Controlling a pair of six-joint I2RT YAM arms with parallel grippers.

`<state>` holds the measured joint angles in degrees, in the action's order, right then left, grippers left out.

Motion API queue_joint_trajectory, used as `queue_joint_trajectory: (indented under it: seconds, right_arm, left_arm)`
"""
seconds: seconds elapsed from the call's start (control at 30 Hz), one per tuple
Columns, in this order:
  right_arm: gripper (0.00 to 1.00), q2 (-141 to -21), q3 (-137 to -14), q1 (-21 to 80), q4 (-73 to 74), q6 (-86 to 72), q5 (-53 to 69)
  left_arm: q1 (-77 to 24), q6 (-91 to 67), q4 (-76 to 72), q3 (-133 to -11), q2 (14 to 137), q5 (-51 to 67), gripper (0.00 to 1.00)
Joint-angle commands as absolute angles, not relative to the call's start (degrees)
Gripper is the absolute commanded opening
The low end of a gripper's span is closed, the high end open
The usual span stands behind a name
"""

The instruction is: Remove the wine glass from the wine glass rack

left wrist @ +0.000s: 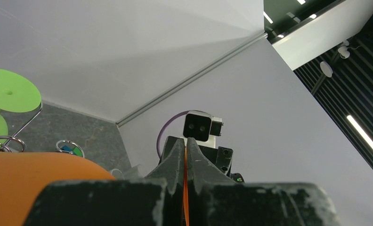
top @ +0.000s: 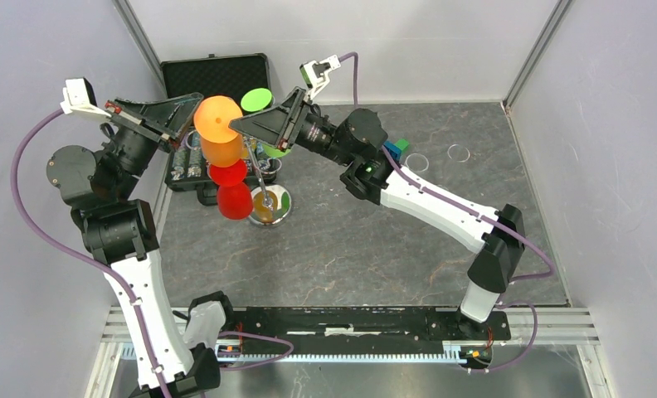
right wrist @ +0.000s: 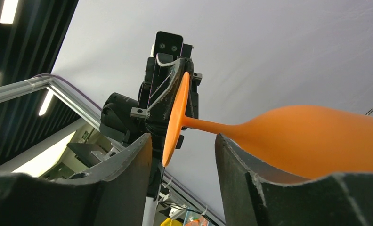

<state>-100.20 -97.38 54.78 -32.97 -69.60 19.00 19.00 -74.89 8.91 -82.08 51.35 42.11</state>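
An orange wine glass (top: pixel 218 126) hangs foot-up over the silver wine glass rack, whose disc base (top: pixel 280 201) and pole show below. My left gripper (top: pixel 194 113) is shut on the rim of the glass's foot; in the left wrist view (left wrist: pixel 185 147) a thin orange edge sits between the jaws, with the bowl (left wrist: pixel 34 181) at lower left. My right gripper (top: pixel 239 124) is open, its fingers (right wrist: pixel 123 179) either side of the foot (right wrist: pixel 177 117) and stem without touching. No wire shows around the stem. A red glass (top: pixel 231 189) and a green glass (top: pixel 257 99) hang on the rack.
A black foam-lined case (top: pixel 217 70) lies open at the back left behind the rack. A blue-and-green cube (top: pixel 396 148) and two clear rings (top: pixel 458 152) lie on the grey table at the right. Enclosure walls stand close on the left, back and right.
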Motion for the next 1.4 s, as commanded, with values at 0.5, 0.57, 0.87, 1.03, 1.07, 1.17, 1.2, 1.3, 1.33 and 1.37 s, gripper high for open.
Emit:
queue_joint_trajectory:
  seconds: [0.5, 0.57, 0.87, 1.03, 1.07, 1.17, 1.2, 1.3, 1.33, 1.37]
  right_arm:
    - [0.00, -98.23, -101.93, 55.46, -30.50, -68.56, 17.70]
    - [0.00, -95.60, -98.86, 55.35, -32.19, -67.80, 16.24]
    - [0.00, -80.57, -83.93, 53.69, -35.51, -61.88, 9.88]
    - [0.00, -72.11, -74.68, 50.38, -38.21, -60.82, 8.58]
    - [0.00, -70.61, -72.72, 49.45, -39.07, -61.04, 8.49]
    - [0.00, -66.80, -67.63, 46.63, -42.11, -63.33, 8.16]
    - [0.00, -65.73, -65.98, 45.67, -43.87, -64.57, 8.39]
    - [0.00, -63.56, -61.80, 42.47, -49.34, -69.03, 9.89]
    - [0.00, -63.00, -60.54, 41.41, -50.88, -70.39, 10.53]
    - [0.00, -62.61, -59.51, 40.84, -52.79, -71.92, 10.93]
  left_arm:
    - [17.08, -70.35, 6.62, -84.53, 50.45, 44.32, 0.60]
    - [16.73, -69.89, 4.90, -84.26, 50.23, 45.39, 0.76]
    - [16.01, -69.43, 0.24, -84.10, 51.32, 47.88, 0.92]
    - [13.74, -71.08, -5.74, -80.29, 52.32, 47.97, 0.92]
    - [12.03, -71.40, -6.44, -79.05, 52.81, 47.23, 0.91]
    - [3.86, -69.71, -7.47, -76.88, 55.82, 45.38, 0.89]
    - [1.09, -69.07, -7.47, -76.66, 57.38, 44.67, 0.89]
    - [-7.18, -66.65, -7.47, -76.99, 61.26, 41.87, 0.88]
    - [-8.67, -66.10, -7.47, -77.08, 62.41, 41.05, 0.87]
    - [-9.61, -65.69, -7.47, -77.19, 63.20, 40.56, 0.87]
